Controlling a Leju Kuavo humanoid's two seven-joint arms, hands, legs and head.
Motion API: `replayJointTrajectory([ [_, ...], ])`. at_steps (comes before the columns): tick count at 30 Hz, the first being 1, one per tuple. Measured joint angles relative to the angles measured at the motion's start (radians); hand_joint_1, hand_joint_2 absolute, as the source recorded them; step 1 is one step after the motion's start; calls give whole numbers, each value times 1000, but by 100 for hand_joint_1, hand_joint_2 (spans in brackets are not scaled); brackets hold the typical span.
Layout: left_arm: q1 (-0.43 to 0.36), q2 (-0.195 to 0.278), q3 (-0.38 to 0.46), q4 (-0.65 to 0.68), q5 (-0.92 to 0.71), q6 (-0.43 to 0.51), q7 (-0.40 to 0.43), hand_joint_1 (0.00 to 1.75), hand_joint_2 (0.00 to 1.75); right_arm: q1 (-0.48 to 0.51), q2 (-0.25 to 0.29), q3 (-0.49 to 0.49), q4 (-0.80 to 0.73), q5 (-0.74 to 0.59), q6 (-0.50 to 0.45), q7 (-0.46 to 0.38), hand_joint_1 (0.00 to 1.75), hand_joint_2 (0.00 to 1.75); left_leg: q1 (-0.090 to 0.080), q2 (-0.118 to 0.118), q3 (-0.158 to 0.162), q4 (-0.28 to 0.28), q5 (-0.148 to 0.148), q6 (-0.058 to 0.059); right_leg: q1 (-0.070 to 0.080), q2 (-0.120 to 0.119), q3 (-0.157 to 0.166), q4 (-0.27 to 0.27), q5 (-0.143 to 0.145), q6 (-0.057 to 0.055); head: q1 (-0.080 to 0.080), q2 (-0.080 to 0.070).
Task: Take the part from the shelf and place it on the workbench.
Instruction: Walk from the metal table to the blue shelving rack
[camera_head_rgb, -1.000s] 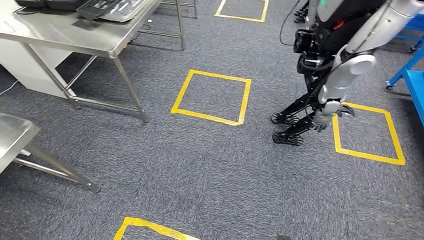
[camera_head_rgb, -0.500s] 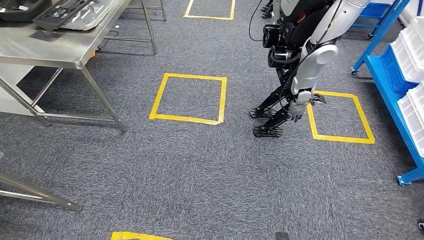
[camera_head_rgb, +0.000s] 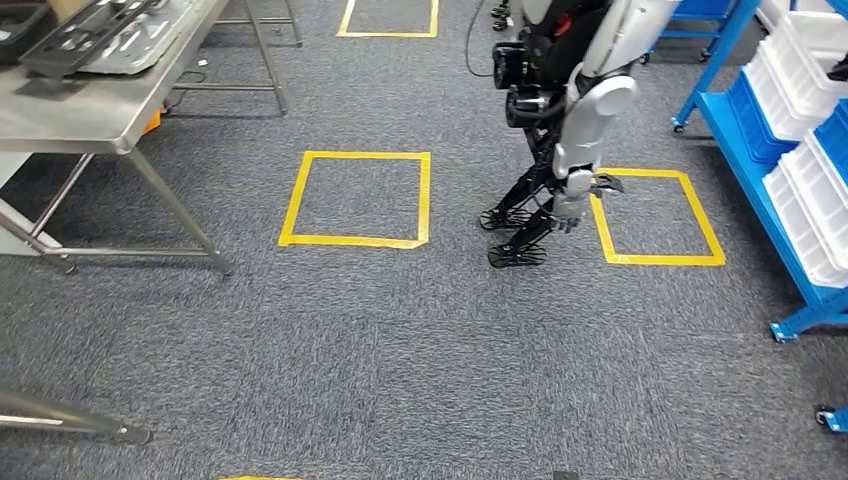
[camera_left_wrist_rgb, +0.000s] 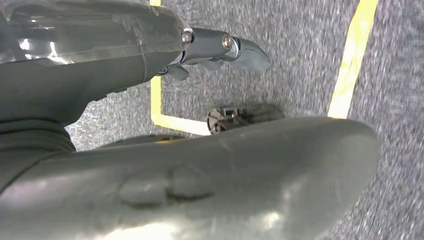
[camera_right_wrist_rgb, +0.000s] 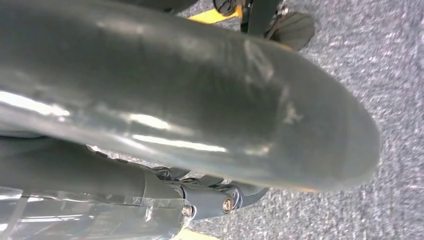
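Left hand (camera_left_wrist_rgb: 220, 50) and right hand (camera_right_wrist_rgb: 220, 197): open and empty; floor carries two complete yellow tape squares (camera_head_rgb: 355, 198)

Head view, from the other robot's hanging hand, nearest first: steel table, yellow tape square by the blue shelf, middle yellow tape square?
1. Yellow tape square by the blue shelf, beside the hand.
2. Middle yellow tape square, floor centre.
3. Steel table, far left.
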Motion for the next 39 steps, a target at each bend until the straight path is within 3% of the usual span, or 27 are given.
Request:
replayJointTrajectory([
  [2, 0, 0, 0, 0, 0, -1, 1, 0, 0, 1, 0, 3, 0, -1, 0, 2, 0, 0, 5, -16, -6, 27, -22, -12, -1, 11, 2, -5, 3, -13, -6, 0],
  [3, 0, 0, 0, 0, 0, -1, 1, 0, 0, 0, 0, 4, 1, -1, 0, 3, 0, 0, 6, -30, -22, 68, -47, -15, -2, 15, 4, -8, 5, -19, -10, 0],
  [5, 2, 0, 0, 0, 1, -2, 1, 0, 0, -2, -1, 5, 1, -1, 0, 3, 0, 0, 6, -50, -80, 194, -109, -17, 1, 27, 4, -8, 4, -27, -19, 0],
  [6, 5, 0, 0, 0, 1, -2, 1, 0, 0, -2, -1, 5, 1, -2, 0, 3, 0, 0, 6, -53, -109, 251, -128, -17, 3, 34, 5, -8, 4, -29, -22, 0],
  [7, 7, 0, 0, 0, 1, -2, 2, 0, 0, -2, -1, 5, 1, -2, 0, 3, 0, 0, 6, -55, -125, 280, -130, -15, 5, 43, 5, -7, 4, -30, -24, 0],
  [8, 8, 0, 0, 0, 1, -2, 2, 0, 0, -2, -1, 6, 1, -2, 0, 3, 0, 0, 5, -56, -125, 272, -113, -12, 6, 52, 7, -7, 3, -30, -26, 0],
  [9, 8, 0, 0, 0, 1, -3, 3, 0, 0, -2, 0, 6, 1, -2, 1, 4, 0, 0, 4, -60, -107, 227, -79, -8, 6, 61, 9, -6, 3, -29, -28, 0],
  [11, 8, 1, 0, 0, 1, -5, 5, 0, 0, -2, 0, 6, 1, -2, 3, 5, 0, 0, 3, -87, -53, 94, -10, 2, 7, 77, 11, -4, 0, -26, -32, 0],
  [12, 8, 2, 0, 0, 1, -6, 6, 0, 0, -3, 1, 7, 1, -3, 4, 6, 0, 0, 2, -100, -35, 45, 10, 4, 7, 84, 10, -2, -1, -22, -34, 0],
  [13, 7, 2, 0, 0, 1, -7, 6, 0, 0, -3, 1, 7, 1, -4, 5, 6, 0, 0, 1, -110, -26, 20, 16, 7, 7, 90, 8, -1, -1, -17, -35, 0],
  [15, 7, 2, 0, 0, 1, -7, 6, 0, 0, -2, 1, 8, 1, -4, 6, 7, 0, 0, -1, -103, -25, 11, 17, 13, 5, 102, 5, -3, 0, -6, -35, 0],
  [18, 5, 2, 0, 0, 2, -7, 7, 0, 0, -1, 2, 11, 1, -3, 6, 7, 0, 0, 4, -81, -18, -7, 27, 31, 2, 76, -9, 35, -28, 7, -29, 0],
  [20, 5, 2, 0, 0, 2, -7, 7, 0, 0, -2, 2, 12, 1, -3, 6, 7, 0, 0, 4, -74, -16, -11, 29, 36, 1, 55, -23, 68, -52, 10, -22, 0],
  [24, 5, 2, 0, 0, 3, -7, 7, 0, 0, -3, 2, 12, 1, -3, 6, 7, 0, 0, 4, -72, -16, -11, 28, 37, 0, 53, -30, 81, -60, 11, -21, 0],
  [27, 8, 2, 0, 0, 3, -7, 7, 0, 0, -4, 2, 13, 1, -4, 6, 8, 0, 0, 2, -55, -16, -10, 27, 38, -4, 41, -91, 205, -112, 18, -14, 0],
  [29, 9, 2, 0, 0, 3, -7, 8, 0, 0, -3, 3, 14, 1, -4, 6, 10, 0, 0, 1, -28, -10, -5, 17, 27, -10, 13, -63, 139, -66, 23, -1, 0],
  [31, 8, 2, 0, 0, 4, -7, 9, 0, 0, -1, 3, 15, 1, -6, 6, 11, 0, 0, 0, -8, -1, -1, 6, 9, -8, -5, -2, 5, 2, 14, 4, 0],
  [33, 6, 2, 0, 0, 5, -7, 9, 0, 0, -1, 3, 17, 1, -9, 5, 11, 0, 0, 3, -3, 3, 1, 0, -4, -3, 6, -1, 0, 2, -1, -3, 0],
  [35, 5, 2, 0, 0, 5, -7, 11, 0, 0, -2, 3, 18, 1, -11, 4, 11, 0, 0, 8, -21, -9, 46, -33, -14, -3, 17, 1, -5, 5, -15, -9, 0],
  [38, 7, 2, 0, 0, 6, -7, 12, 0, 0, -4, 2, 19, 1, -14, 3, 10, 0, 0, 8, -50, -93, 232, -125, -17, 0, 33, 2, -6, 5, -26, -24, 0],
  [39, 9, 2, 0, 0, 6, -7, 13, 0, 0, -4, 2, 20, 1, -15, 3, 10, 0, 0, 7, -53, -117, 279, -137, -16, 2, 40, 3, -6, 5, -28, -27, 0],
])
